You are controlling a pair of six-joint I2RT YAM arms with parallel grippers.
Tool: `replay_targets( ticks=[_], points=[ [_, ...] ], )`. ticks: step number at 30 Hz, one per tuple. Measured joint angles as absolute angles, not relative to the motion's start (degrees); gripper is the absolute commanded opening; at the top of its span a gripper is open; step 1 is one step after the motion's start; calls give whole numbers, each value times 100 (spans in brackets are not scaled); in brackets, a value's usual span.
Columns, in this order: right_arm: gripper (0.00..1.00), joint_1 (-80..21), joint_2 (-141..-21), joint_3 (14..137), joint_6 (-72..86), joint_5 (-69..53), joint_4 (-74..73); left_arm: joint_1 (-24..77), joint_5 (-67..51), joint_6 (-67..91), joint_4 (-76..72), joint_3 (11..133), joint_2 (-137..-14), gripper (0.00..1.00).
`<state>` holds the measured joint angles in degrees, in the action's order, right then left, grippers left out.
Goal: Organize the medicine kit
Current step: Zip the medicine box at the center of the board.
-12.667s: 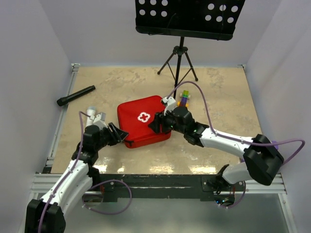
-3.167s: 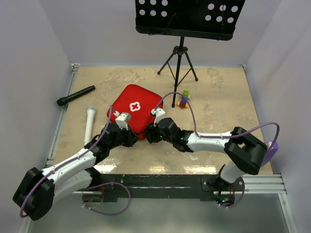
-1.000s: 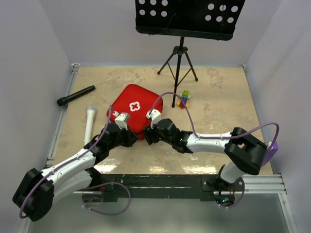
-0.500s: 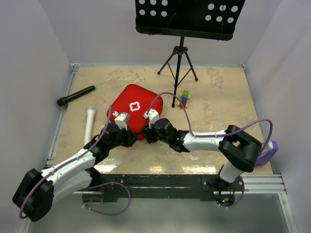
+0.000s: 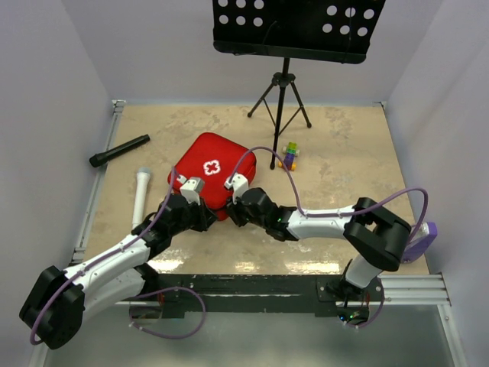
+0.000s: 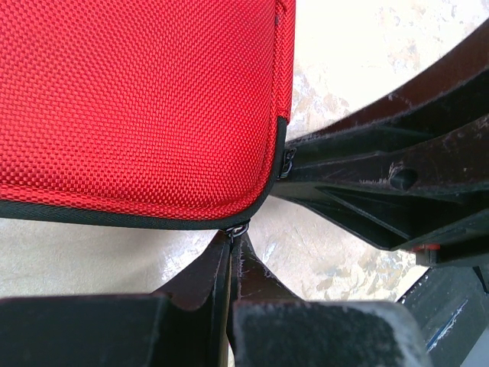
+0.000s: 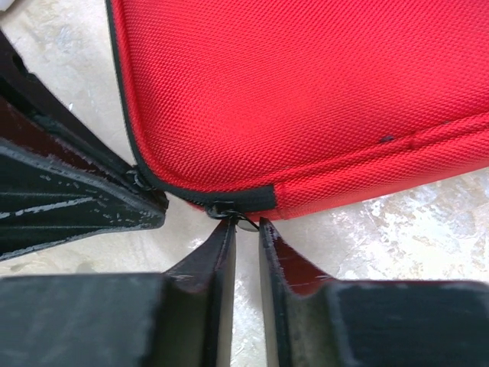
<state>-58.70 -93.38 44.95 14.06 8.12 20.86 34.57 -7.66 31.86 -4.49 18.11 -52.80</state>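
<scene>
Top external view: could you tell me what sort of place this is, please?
Probably a robotics lab test cell: plain white walls box in a beige stone-patterned tabletop, and two white-and-black robot arms are bolted to a metal rail.

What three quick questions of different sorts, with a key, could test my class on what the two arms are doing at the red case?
1. True or false: the medicine kit lies unzipped with its lid open.
2. In the top view, where does the white tube lie relative to the kit? A. on the table to its left B. on the table to its right C. on top of it
3. Fill in: the left gripper and the right gripper each have their fingertips at a zip ____ at the kit's near corner.
Key: 1 false, it is closed. 2 A. 3 zip pull.
</scene>
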Motion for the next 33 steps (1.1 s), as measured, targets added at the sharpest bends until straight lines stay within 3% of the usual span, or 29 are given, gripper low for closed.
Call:
replay_targets(
  ticks=[2, 3, 33],
  points=[
    [0, -5889, -9338, 4495, 1400, 794, 2073, 3457, -764, 3186, -454, 1811, -5280, 0],
    [0, -5896, -9338, 4495, 1387, 792, 2071, 3457, -762, 3186, -454, 1811, -5280, 0],
    [0, -6366, -9334, 4602, 537, 847, 2005, 3457, -703, 3186, -497, 1811, -5433, 0]
  ],
)
